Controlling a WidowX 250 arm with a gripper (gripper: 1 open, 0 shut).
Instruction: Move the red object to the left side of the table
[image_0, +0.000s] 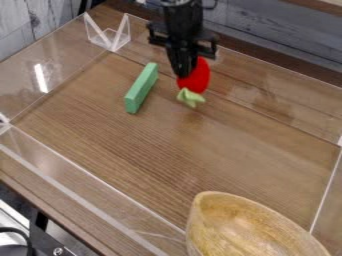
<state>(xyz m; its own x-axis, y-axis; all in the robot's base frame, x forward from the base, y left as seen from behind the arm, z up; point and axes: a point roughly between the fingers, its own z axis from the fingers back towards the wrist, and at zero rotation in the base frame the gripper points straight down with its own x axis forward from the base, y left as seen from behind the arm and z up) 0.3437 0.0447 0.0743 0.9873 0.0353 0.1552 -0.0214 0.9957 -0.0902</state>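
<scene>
The red object (199, 76), a small glossy strawberry with a pale green leafy end pointing down, hangs at the back middle of the table (174, 150). My gripper (186, 68) points straight down from above and is shut on the red object's upper part. The leafy tip is at or just above the wood; I cannot tell if it touches. The black fingers hide part of the strawberry's left side.
A flat green block (140, 87) lies just left of the red object, angled toward the back. An oval wooden bowl (254, 230) sits at the front right corner. Low clear acrylic walls (40, 75) border the table, with a clear folded stand (107, 33) at the back left.
</scene>
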